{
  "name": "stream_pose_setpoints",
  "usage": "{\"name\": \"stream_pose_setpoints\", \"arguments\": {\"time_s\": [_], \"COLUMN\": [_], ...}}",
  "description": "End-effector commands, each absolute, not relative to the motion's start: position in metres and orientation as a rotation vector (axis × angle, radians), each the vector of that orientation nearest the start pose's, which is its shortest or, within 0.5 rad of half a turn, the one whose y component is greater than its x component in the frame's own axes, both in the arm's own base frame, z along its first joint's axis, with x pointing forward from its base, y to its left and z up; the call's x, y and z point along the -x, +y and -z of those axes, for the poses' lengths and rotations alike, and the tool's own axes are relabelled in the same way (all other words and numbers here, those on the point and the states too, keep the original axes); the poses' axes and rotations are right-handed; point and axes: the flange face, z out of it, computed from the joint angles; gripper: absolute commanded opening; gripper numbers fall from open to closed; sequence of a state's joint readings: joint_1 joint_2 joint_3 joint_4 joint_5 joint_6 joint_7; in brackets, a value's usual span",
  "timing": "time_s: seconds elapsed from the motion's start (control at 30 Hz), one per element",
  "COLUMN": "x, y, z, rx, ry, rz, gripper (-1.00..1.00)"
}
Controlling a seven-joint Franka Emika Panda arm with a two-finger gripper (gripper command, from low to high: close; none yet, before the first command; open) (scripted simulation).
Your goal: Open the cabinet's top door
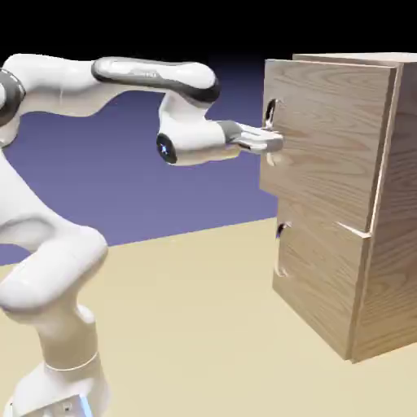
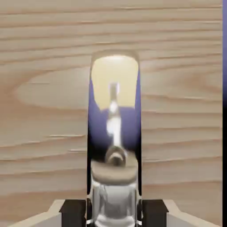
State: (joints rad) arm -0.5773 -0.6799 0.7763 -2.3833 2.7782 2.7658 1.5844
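A: State the current step.
B: Grasp phase. The gripper is clenched on the handle of the top door, at the edge of the cabinet nearest the arm.
A: Is the door ajar?
B: It appears slightly proud of the body, though the angle leaves that uncertain.
A: Next move?
B: Pull back along the hinge arc, keeping the grip firm.

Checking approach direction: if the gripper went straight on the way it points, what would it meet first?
The gripper already has its fingers shut on the handle; straight on lies the top door, apparently almost touching.
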Motion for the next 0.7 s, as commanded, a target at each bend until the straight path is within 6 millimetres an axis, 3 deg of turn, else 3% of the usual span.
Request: {"name": "stream_pose_setpoints", "arguments": {"time_s": [0.0,0.33,0.67], "x": [-0.408,-0.359,-0.324], "y": [0.105,0.052,-0.011], "z": [-0.527,-0.527,-0.527], "rx": [-0.437,-0.26,-0.074], "ry": [1.569,1.638,1.693], "rz": [-0.8,-0.974,-1.144], "gripper": [-1.0,-1.0,-1.0]}}
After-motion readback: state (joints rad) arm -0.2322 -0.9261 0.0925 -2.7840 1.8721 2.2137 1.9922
